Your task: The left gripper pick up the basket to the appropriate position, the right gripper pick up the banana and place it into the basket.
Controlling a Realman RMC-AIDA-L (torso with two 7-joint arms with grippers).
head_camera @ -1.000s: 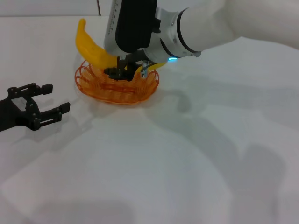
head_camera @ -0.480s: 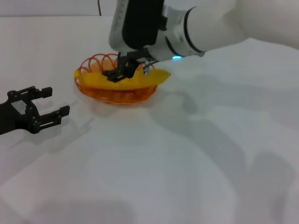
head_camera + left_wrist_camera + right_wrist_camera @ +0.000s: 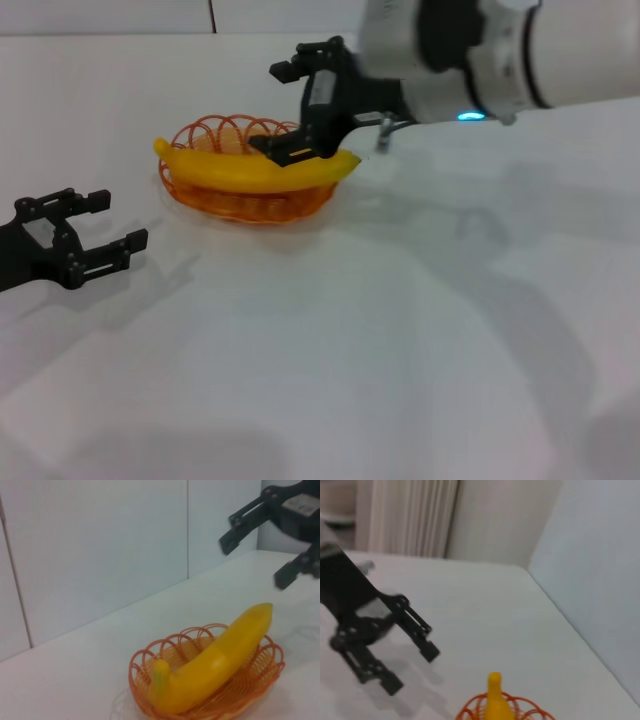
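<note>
The yellow banana (image 3: pixel 250 172) lies lengthwise in the orange wire basket (image 3: pixel 215 132), its ends reaching over the rim. My right gripper (image 3: pixel 278 108) is open and empty, just above the banana's right end and not touching it. My left gripper (image 3: pixel 118 218) is open and empty, low over the table to the left of the basket and apart from it. The left wrist view shows the banana (image 3: pixel 215 662) in the basket (image 3: pixel 145 677) with the right gripper (image 3: pixel 252 562) open above. The right wrist view shows the left gripper (image 3: pixel 414 669), the banana's tip (image 3: pixel 495 700) and the basket rim (image 3: pixel 472 709).
The white table (image 3: pixel 330 340) stretches bare in front of and to the right of the basket. A white wall (image 3: pixel 100 545) stands behind the table. My right arm (image 3: pixel 520 60) reaches in from the upper right.
My right gripper has let go of the banana, opened and lifted up and to the right. The banana has settled flat in the basket. The left gripper has not moved.
</note>
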